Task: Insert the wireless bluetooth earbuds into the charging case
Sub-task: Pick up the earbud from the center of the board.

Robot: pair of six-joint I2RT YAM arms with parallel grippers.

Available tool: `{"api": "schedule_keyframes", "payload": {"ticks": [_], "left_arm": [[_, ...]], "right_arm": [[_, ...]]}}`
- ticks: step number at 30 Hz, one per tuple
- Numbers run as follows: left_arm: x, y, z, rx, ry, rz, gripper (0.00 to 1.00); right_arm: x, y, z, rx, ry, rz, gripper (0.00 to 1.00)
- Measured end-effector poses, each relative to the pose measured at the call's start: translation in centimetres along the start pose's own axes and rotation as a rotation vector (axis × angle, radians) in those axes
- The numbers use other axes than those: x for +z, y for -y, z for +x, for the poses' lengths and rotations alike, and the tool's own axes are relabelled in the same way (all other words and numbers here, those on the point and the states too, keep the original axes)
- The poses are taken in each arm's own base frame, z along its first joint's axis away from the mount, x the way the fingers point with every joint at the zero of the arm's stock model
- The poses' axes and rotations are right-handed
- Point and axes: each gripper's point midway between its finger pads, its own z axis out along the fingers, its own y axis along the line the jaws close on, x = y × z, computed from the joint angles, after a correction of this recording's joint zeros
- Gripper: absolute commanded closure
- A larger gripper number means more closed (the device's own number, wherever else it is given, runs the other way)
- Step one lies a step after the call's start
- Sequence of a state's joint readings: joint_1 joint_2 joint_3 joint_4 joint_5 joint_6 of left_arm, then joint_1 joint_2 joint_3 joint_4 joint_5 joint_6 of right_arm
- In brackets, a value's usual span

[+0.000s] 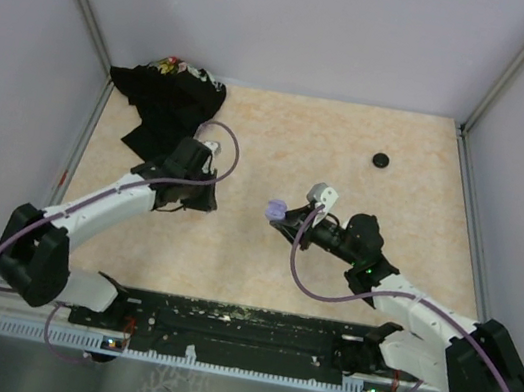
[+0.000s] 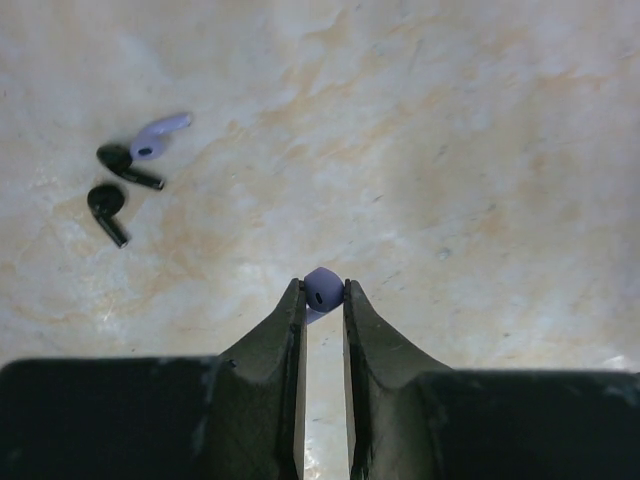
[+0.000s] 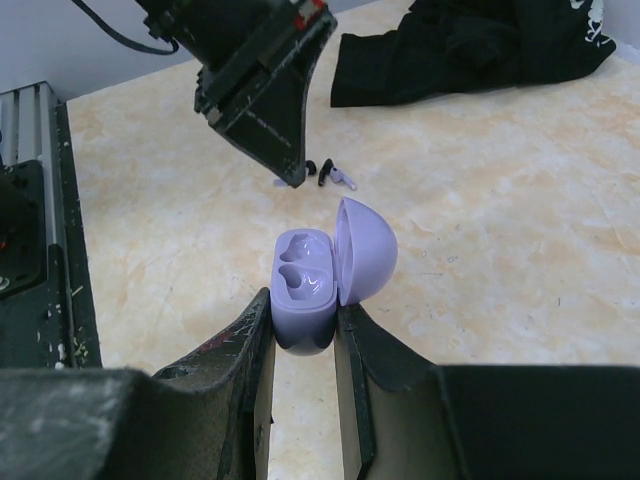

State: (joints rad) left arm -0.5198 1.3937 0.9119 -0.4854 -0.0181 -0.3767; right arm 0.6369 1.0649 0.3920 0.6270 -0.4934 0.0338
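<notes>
Earbuds, left side: three lie loose on the table (image 2: pixel 480 130). A loose lavender earbud (image 2: pixel 160 135) touches a black earbud (image 2: pixel 128 165); a second black earbud (image 2: pixel 105 208) lies just beside them.

Centre-left: the left gripper (image 2: pixel 322 292) is clenched on the held lavender earbud (image 2: pixel 321 284), pinched by its bulb at the very fingertips. It is lifted clear of the tabletop.

Handling, judged: tiny, light, rigid glossy plastic. The rounded bulb may twist or squirt out of a tip pinch. Gripping across the bulb's sides leaves the stem free to lead into a socket.

Right: the right gripper (image 3: pixel 304 306) clamps the lower body of the charging case (image 3: pixel 300 275), lid (image 3: pixel 365 250) open and both sockets empty. This low hold keeps the sockets unobstructed.
</notes>
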Motion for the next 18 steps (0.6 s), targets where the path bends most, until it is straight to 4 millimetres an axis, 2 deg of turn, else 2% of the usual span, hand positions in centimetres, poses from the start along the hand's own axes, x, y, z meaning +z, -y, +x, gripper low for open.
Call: {"api": "schedule_keyframes", "payload": {"ticks": [5, 10, 18], "left_arm": [[-2.9, 3.3, -3.7, 0.023, 0.162, 0.175, 0.84], [-6.7, 6.8, -7.0, 0.048, 0.330, 0.365, 0.84], [-11.7, 11.1, -9.3, 0.076, 0.479, 0.631, 0.83]], "right_arm": [[-0.1, -0.1, -0.4, -0.002, 0.009, 0.001, 1.00], [-0.3, 0.0, -1.1, -0.010, 0.027, 0.010, 1.00], [-0.3, 0.3, -2.0, 0.000, 0.057, 0.037, 1.00]]}}
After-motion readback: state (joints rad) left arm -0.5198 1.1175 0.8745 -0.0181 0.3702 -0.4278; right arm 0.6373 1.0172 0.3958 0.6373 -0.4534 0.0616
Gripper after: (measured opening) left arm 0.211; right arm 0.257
